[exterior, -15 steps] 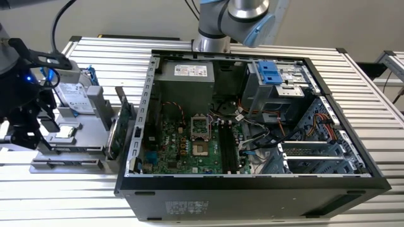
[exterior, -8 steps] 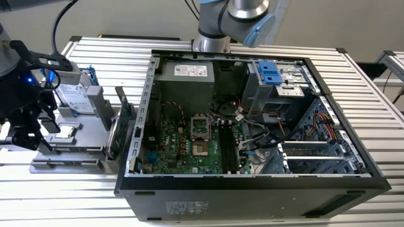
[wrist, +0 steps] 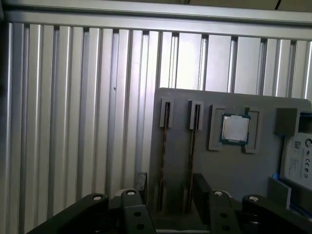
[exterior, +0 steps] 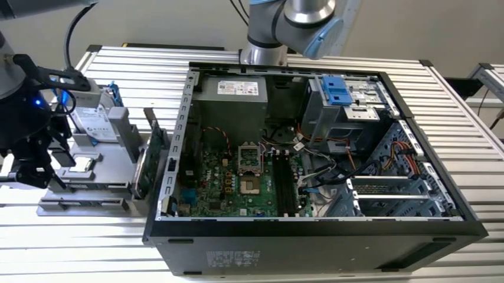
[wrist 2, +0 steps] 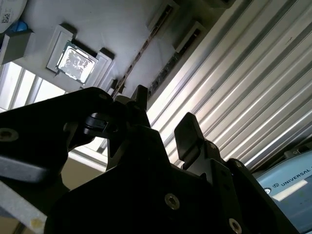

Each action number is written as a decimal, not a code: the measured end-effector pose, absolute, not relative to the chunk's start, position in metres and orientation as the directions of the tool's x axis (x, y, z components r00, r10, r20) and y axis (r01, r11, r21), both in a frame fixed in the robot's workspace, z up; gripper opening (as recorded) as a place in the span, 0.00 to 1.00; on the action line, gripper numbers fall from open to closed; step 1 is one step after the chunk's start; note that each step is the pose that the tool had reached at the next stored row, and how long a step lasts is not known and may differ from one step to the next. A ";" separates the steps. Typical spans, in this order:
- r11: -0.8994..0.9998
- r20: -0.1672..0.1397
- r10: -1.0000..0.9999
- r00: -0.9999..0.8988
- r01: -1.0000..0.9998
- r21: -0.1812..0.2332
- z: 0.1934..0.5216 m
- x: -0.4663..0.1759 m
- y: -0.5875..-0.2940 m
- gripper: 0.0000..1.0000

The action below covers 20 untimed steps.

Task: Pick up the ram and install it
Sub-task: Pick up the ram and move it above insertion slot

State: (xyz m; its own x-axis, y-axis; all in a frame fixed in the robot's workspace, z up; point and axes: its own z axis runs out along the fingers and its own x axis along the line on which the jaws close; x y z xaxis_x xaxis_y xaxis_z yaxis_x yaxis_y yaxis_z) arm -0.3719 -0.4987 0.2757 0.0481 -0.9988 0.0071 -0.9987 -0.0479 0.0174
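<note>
In the exterior view, the gripper hangs over the end of a grey holder tray toward the exterior view's left. The tray sits on the slatted table beside the open computer case. In the first wrist view, the ram stands on edge in a slot of the tray, with a second stick in the neighbouring slot and a processor chip just beside them. The gripper is above the sticks, its jaws spread wide and holding nothing. In the second wrist view, the fingertips are apart and the ram is seated in the tray beyond them, untouched.
</note>
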 end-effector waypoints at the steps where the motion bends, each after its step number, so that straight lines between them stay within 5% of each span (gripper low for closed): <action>1: -0.048 0.007 -0.999 0.048 -0.999 0.017 0.275 -0.372 -0.499 1.00; 20: -0.051 0.006 -0.999 0.051 -0.998 0.024 0.267 -0.372 -0.501 1.00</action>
State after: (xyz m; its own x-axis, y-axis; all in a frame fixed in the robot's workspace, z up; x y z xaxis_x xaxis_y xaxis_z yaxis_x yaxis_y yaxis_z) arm -0.3723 -0.5009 0.2670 0.0515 -0.9987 0.0064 -0.9984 -0.0513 0.0244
